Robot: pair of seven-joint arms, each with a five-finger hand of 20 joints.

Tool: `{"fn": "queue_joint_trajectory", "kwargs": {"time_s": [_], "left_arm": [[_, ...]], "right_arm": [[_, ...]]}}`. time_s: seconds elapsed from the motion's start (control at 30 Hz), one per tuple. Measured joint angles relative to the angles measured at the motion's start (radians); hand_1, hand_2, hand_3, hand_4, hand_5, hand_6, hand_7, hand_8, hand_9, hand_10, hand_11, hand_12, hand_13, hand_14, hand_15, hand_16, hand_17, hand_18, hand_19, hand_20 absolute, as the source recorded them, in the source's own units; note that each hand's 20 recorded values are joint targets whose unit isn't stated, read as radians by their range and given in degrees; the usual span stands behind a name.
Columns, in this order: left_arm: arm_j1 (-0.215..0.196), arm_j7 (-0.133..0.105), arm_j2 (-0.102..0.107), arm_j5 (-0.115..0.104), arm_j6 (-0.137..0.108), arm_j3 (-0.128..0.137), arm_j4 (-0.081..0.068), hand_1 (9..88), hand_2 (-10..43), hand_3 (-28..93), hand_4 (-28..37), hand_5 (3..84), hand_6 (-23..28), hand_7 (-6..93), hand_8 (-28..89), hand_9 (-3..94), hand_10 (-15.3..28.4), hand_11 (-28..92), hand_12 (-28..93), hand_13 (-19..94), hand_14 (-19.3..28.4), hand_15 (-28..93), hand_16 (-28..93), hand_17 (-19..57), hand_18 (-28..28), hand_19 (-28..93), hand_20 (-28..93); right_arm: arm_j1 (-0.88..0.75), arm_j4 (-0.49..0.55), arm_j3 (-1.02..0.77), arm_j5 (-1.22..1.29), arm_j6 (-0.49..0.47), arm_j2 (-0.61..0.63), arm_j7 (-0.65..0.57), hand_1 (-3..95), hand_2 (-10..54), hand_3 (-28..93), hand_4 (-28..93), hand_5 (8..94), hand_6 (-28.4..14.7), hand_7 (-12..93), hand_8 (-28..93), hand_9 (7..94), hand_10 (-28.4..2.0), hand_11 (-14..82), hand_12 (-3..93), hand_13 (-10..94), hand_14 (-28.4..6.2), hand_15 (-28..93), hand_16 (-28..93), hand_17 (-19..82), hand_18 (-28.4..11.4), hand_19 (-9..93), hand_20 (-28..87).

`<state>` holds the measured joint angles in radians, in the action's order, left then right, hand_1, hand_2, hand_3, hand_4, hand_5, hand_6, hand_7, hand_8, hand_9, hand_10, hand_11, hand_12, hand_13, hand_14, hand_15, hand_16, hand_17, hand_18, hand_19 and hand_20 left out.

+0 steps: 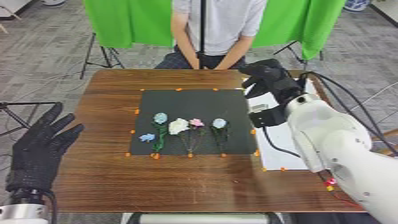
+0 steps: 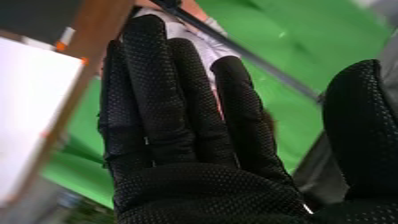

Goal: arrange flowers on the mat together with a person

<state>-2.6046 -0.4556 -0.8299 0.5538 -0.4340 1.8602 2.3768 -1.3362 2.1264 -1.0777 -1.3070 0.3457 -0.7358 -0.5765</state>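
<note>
We have the matte black rectangular mat (image 1: 182,106) flat on the brown wooden table (image 1: 191,187), ringed by small orange markers (image 1: 179,89). On its nearer half we see the flowers laid side by side, blooms away from us and stems toward the near edge: a pale blue, rounded bloom (image 1: 160,118) on a leafy green stem, a cream-white, ruffled bloom (image 1: 179,126), a small pink bloom (image 1: 195,122) close beside it, and a whitish-blue, compact bloom (image 1: 218,123) toward the right. A small blue, open-petalled blossom (image 1: 147,137) lies lower, just beside the leafy stem; whether they touch, we cannot tell. We judge the arranging well along, perhaps finished, since these already form a loose row; what may be left is evening out the spacing or adding more. Our black-gloved right hand (image 1: 266,80) is beyond the mat's far right corner, near the smooth white sheet (image 1: 289,135), its fingers straight, narrowly parted and empty, the thumb standing well away. Our black-gloved left hand (image 1: 37,145), its fabric finely textured, is off the table's left side, fingers spread and holding nothing.
</note>
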Motion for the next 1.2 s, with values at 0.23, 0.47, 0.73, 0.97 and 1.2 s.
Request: {"fn": "queue_joint_trajectory", "kwargs": {"time_s": [0.23,0.47,0.73,0.97,1.2], "left_arm": [[-0.025,-0.061,0.015,-0.018,-0.007,-0.004,0.0,19.2,7.3,75,-26.2,30.0,4.3,9.2,-8,26.3,13.6,15,12,18,20.5,40,-4,-10.0,19.1,35,13],[-0.035,-0.101,0.037,-0.034,-0.011,-0.023,-0.002,18.9,7.2,75,-26.9,29.7,4.2,9.2,-8,26.2,13.6,15,13,18,20.3,38,-3,-10.1,19.2,35,14],[-0.044,-0.109,0.046,-0.058,-0.015,-0.032,-0.003,18.9,7.2,75,-27.0,29.7,4.3,9.3,-8,26.3,13.6,15,13,18,20.3,38,-2,-10.1,19.3,35,14],[-0.044,-0.11,0.049,-0.058,-0.016,-0.032,-0.003,19.1,7.2,75,-26.8,29.8,4.4,9.3,-8,26.4,13.7,15,13,18,20.5,39,-2,-10.0,19.4,35,14],[-0.042,-0.104,0.049,-0.052,-0.015,-0.033,-0.005,19.3,7.3,75,-26.6,29.8,4.4,9.4,-8,26.6,13.9,16,13,18,20.7,39,-3,-9.9,19.3,36,14]], "right_arm": [[-0.247,0.013,-0.242,0.207,0.03,0.006,0.125,22.8,2.9,70,-22,49.4,-3.2,11,-11,55.5,-20.3,15.1,14.4,54,-20.9,49,9,25,-25.0,71,-4],[-0.366,0.014,-0.304,0.39,0.086,0.011,0.237,22.2,2.8,71,-22,49.2,-2.8,12,-11,54.4,-20.1,14.8,14.6,52,-21.0,49,9,24,-25.2,71,-1],[-0.392,0.014,-0.304,0.444,0.127,0.011,0.25,21.8,3.0,72,-23,48.9,-2.6,12,-11,54.4,-20.2,14.9,14.6,52,-21.1,49,9,23,-25.9,70,1],[-0.415,0.02,-0.329,0.435,0.112,0.005,0.247,21.7,3.1,72,-23,49.1,-2.6,12,-11,54.5,-20.3,14.9,14.6,52,-21.2,50,9,23,-26.0,70,2],[-0.428,0.025,-0.335,0.434,0.096,0.005,0.248,21.6,3.3,72,-23,49.3,-2.5,12,-11,54.6,-20.4,14.9,14.6,52,-21.2,50,9,23,-26.3,70,2]]}}
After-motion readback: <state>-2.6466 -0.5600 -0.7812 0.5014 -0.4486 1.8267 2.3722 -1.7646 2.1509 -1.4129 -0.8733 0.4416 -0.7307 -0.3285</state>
